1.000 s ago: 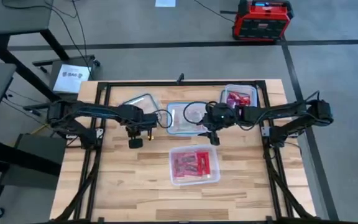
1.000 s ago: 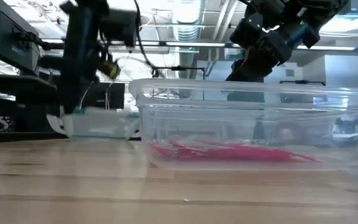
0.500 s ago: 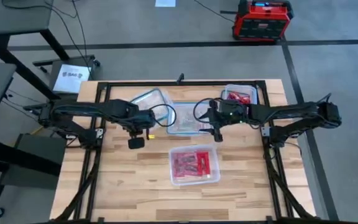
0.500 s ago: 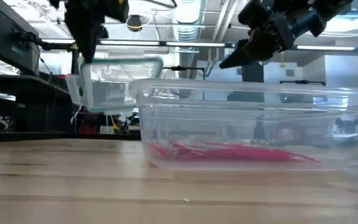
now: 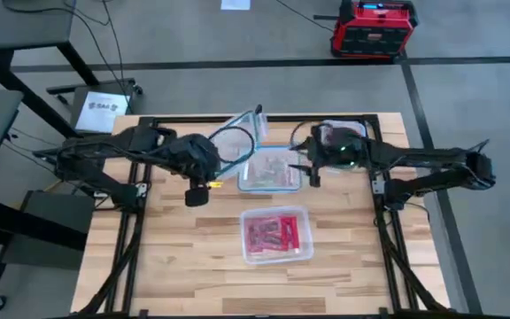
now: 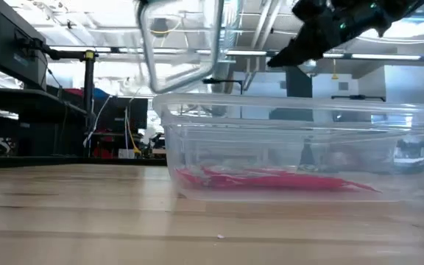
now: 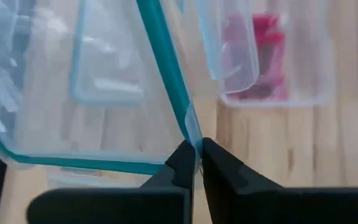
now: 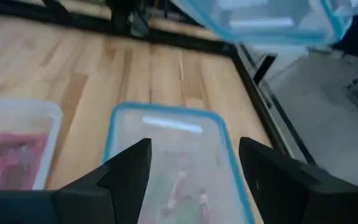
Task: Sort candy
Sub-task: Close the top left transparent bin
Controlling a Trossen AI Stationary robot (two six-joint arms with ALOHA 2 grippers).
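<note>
- High view: the left gripper [image 5: 222, 158] is clenched on the rim of a clear container with a teal rim [image 5: 237, 142], held tilted above the wooden table [image 5: 184, 257], just beside a second teal-rimmed container [image 5: 269, 168] standing at the middle. That middle container holds a few small pale sweets [image 5: 273, 165]. The right gripper [image 5: 312, 168] hangs at the middle container's right edge, the right arm reaching in from the right. Behind it, partly hidden by the arm, a back container [image 5: 348, 133] shows red candy. Nearer the front edge stands a front container [image 5: 277, 235] filled with red and pink candy packets [image 5: 275, 232]
- Low view: the front container [image 6: 293, 147] fills the middle, red packets [image 6: 271, 179] lying flat on its floor. The lifted container [image 6: 179, 40] hangs tilted high at the left, and the right gripper [image 6: 289, 55] shows above at the right
- Left wrist view: the left fingers [image 7: 182, 165] pinch the teal rim [image 7: 166, 74] of the lifted container; through its clear wall a container with pink candy [image 7: 260, 50] shows on the table
- Right wrist view: the right gripper's fingers [image 8: 129, 168] stand released, wide apart, over the middle container [image 8: 166, 155]; the pink packets [image 8: 11, 158] lie in the container beside it, and the lifted container [image 8: 272, 18] hangs above
</note>
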